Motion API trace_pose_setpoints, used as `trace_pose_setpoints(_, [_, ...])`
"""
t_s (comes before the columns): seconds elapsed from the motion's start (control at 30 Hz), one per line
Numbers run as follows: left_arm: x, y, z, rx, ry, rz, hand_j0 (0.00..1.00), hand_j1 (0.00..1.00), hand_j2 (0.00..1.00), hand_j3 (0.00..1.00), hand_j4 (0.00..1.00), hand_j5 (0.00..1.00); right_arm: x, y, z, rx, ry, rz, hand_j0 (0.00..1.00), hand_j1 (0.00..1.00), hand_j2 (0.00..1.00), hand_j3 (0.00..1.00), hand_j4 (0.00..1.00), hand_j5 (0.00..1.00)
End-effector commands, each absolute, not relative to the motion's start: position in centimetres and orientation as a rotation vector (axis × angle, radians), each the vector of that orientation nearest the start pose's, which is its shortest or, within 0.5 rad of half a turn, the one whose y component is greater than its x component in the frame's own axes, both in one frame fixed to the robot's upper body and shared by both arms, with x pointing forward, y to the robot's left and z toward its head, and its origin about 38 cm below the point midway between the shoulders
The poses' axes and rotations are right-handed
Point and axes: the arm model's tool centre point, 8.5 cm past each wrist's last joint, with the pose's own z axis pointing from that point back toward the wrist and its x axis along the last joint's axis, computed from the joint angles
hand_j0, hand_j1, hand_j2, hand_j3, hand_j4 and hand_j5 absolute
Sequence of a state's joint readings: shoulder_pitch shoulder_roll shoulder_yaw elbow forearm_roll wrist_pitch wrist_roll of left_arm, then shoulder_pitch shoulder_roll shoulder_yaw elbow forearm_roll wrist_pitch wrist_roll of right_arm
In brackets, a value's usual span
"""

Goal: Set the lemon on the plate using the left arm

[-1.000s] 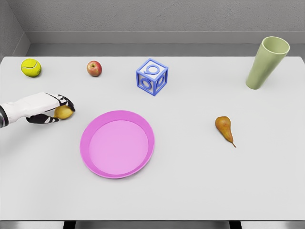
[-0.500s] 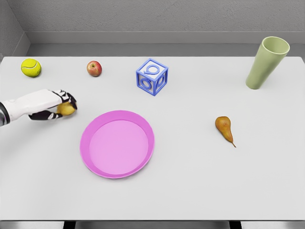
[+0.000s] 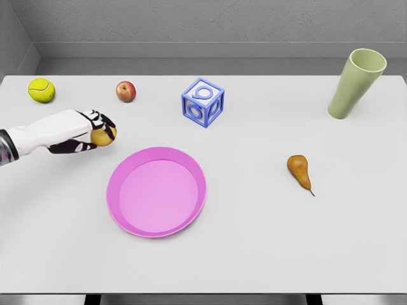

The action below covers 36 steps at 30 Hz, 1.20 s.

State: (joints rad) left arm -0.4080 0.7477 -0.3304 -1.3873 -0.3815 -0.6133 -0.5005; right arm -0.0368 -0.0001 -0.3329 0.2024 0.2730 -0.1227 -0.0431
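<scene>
Carrying the small yellow lemon (image 3: pixel 102 135) clamped in our white left hand (image 3: pixel 89 131) at middle left, probably lifted off the table, we next need rightward travel over the round pink plate (image 3: pixel 129 223).

Single head view, looking steeply down on the white table (image 3: pixel 254 254), whole tabletop visible

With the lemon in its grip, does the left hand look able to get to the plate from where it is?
Probably yes. The left hand, closed on the lemon, sits just up and left of the pink plate. Only bare table lies between them; the apple and blue cube stand farther back.
</scene>
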Motion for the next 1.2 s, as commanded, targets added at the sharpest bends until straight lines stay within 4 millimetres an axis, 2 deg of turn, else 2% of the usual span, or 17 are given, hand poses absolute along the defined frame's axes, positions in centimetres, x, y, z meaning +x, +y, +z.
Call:
trace_pose_setpoints(0.0, [41.9,33.9,18.6,0.382,-1.509,-1.807,0.54,0.54,0.54,0.54,0.54,0.54,-3.0,-25.3,-25.6,-0.072,0.032,-0.063,1.00,1.00,1.00,1.00,1.00,1.00])
trace_pose_setpoints(0.13, [41.3,32.2,19.4,0.371,-1.551,-1.854,0.54,0.54,0.54,0.54,0.54,0.54,-3.0,-25.3,-25.6,-0.073,0.032,-0.064,1.00,1.00,1.00,1.00,1.00,1.00])
trace_pose_setpoints(0.43, [40.2,30.4,20.0,0.351,-1.598,-1.897,0.54,0.54,0.54,0.54,0.54,0.54,-3.0,-25.3,-25.6,-0.072,0.032,-0.063,1.00,1.00,1.00,1.00,1.00,1.00])
trace_pose_setpoints(0.53, [38.8,28.7,20.2,0.318,-1.637,-1.941,0.54,0.54,0.54,0.54,0.54,0.54,-3.0,-25.3,-25.6,-0.072,0.032,-0.063,1.00,1.00,1.00,1.00,1.00,1.00])
trace_pose_setpoints(0.63, [38.6,28.3,20.0,0.305,-1.638,-1.950,0.54,0.54,0.54,0.54,0.54,0.54,-3.0,-25.3,-25.6,-0.072,0.032,-0.063,1.00,1.00,1.00,1.00,1.00,1.00])
trace_pose_setpoints(0.67, [38.1,27.4,20.1,0.283,-1.654,-1.974,0.55,0.55,0.55,0.55,0.55,0.55,-3.0,-25.3,-25.6,-0.072,0.032,-0.063,1.00,1.00,1.00,1.00,1.00,1.00])
trace_pose_setpoints(0.7, [37.8,26.8,19.7,0.259,-1.651,-1.995,0.58,0.58,0.58,0.58,0.58,0.58,-3.0,-25.3,-25.6,-0.072,0.032,-0.063,1.00,1.00,1.00,1.00,1.00,1.00])
trace_pose_setpoints(0.73, [37.8,26.7,19.9,0.258,-1.664,-1.988,0.90,0.90,0.90,0.90,0.90,0.90,-3.0,-25.3,-25.6,-0.072,0.032,-0.063,1.00,1.00,1.00,1.00,1.00,1.00])
trace_pose_setpoints(0.77, [37.9,26.9,20.0,0.255,-1.670,-1.972,1.00,1.00,1.00,1.00,1.00,1.00,-3.0,-25.3,-25.6,-0.072,0.032,-0.063,1.00,1.00,1.00,1.00,1.00,1.00])
trace_pose_setpoints(0.87, [38.8,28.9,21.4,0.332,-1.674,-1.921,1.00,1.00,1.00,1.00,1.00,1.00,-3.0,-25.3,-25.6,-0.072,0.032,-0.063,1.00,1.00,1.00,1.00,1.00,1.00])
trace_pose_setpoints(0.97, [40.6,33.9,21.5,0.434,-1.609,-1.786,1.00,1.00,1.00,1.00,1.00,1.00,-3.0,-25.3,-25.6,-0.072,0.032,-0.063,1.00,1.00,1.00,1.00,1.00,1.00])
trace_pose_setpoints(1.0, [40.8,35.4,21.0,0.447,-1.579,-1.749,1.00,1.00,1.00,1.00,1.00,1.00,-3.0,-25.3,-25.6,-0.072,0.032,-0.063,1.00,1.00,1.00,1.00,1.00,1.00])
trace_pose_setpoints(1.07, [40.7,35.7,20.5,0.441,-1.563,-1.745,1.00,1.00,1.00,1.00,1.00,1.00,-3.0,-25.3,-25.6,-0.072,0.032,-0.063,1.00,1.00,1.00,1.00,1.00,1.00])
trace_pose_setpoints(1.1, [40.1,35.7,19.3,0.414,-1.542,-1.743,1.00,1.00,1.00,1.00,1.00,1.00,-3.0,-25.3,-25.6,-0.072,0.032,-0.063,1.00,1.00,1.00,1.00,1.00,1.00])
trace_pose_setpoints(1.17, [40.0,35.6,19.4,0.414,-1.544,-1.747,1.00,1.00,1.00,1.00,1.00,1.00,-3.0,-25.3,-25.6,-0.072,0.032,-0.063,1.00,1.00,1.00,1.00,1.00,1.00])
